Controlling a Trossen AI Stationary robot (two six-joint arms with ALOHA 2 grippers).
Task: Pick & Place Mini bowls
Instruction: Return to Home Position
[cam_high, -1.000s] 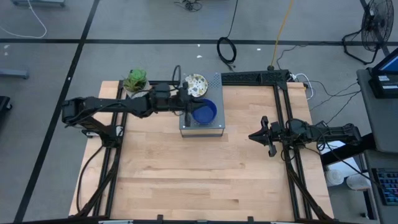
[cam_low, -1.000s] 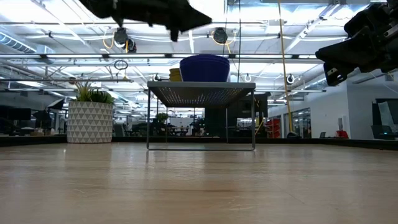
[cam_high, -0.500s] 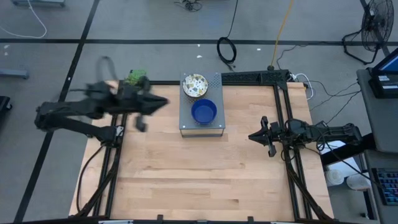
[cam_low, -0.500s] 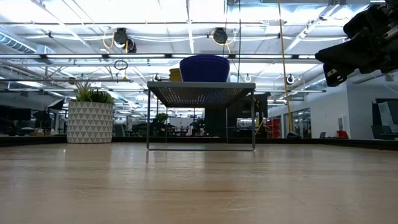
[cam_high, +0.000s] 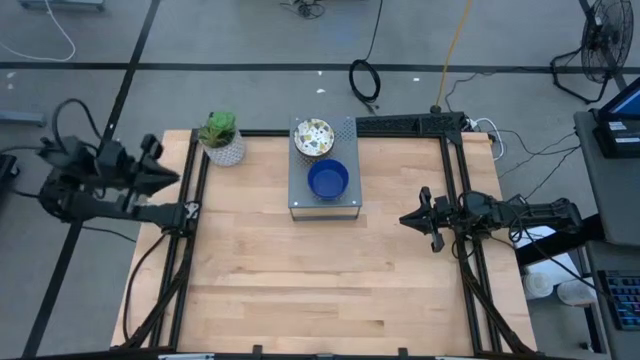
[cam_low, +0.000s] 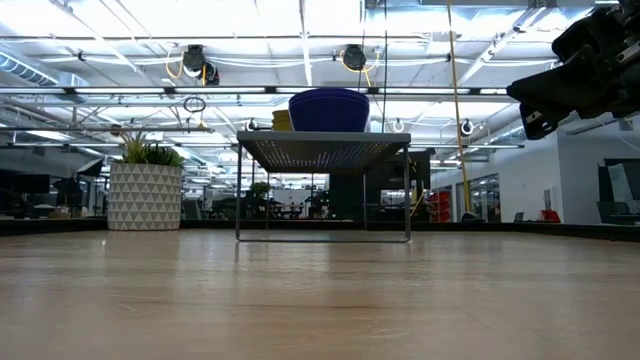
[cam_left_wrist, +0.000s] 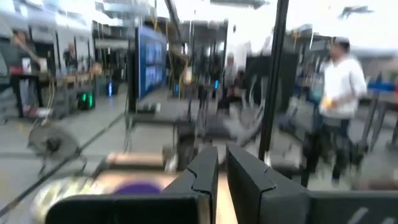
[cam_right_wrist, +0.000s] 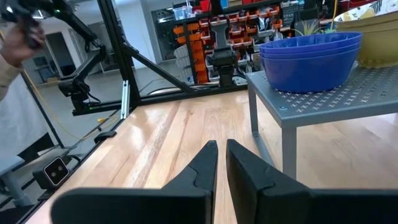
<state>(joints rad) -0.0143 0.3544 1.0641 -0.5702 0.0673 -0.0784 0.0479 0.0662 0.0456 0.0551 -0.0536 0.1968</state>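
Observation:
A grey perforated stand (cam_high: 342, 205) sits at the table's far middle. On it are stacked blue mini bowls (cam_high: 327, 180) and, farther back, cream speckled mini bowls (cam_high: 314, 137). The low view shows the blue stack (cam_low: 329, 108) with the cream one (cam_low: 281, 120) behind it. In the right wrist view the blue bowls (cam_right_wrist: 311, 56) stand nested beside a cream bowl (cam_right_wrist: 376, 37). My left gripper (cam_high: 165, 178) hangs shut beyond the table's left edge, holding nothing (cam_left_wrist: 222, 174). My right gripper (cam_high: 415, 218) waits shut at the table's right side, pointing toward the stand (cam_right_wrist: 221, 155).
A white patterned pot with a green plant (cam_high: 221, 137) stands at the table's far-left corner. Black frame rails run along the left (cam_high: 190, 250) and right (cam_high: 462, 270) sides. Bare wood lies in front of the stand. A person in white (cam_left_wrist: 339, 87) stands in the room beyond.
My left arm has swung quickly away from the blue bowls on the stand, toward the table's left edge and past it. The bowls and the stand have stayed in place. My right arm has kept still.

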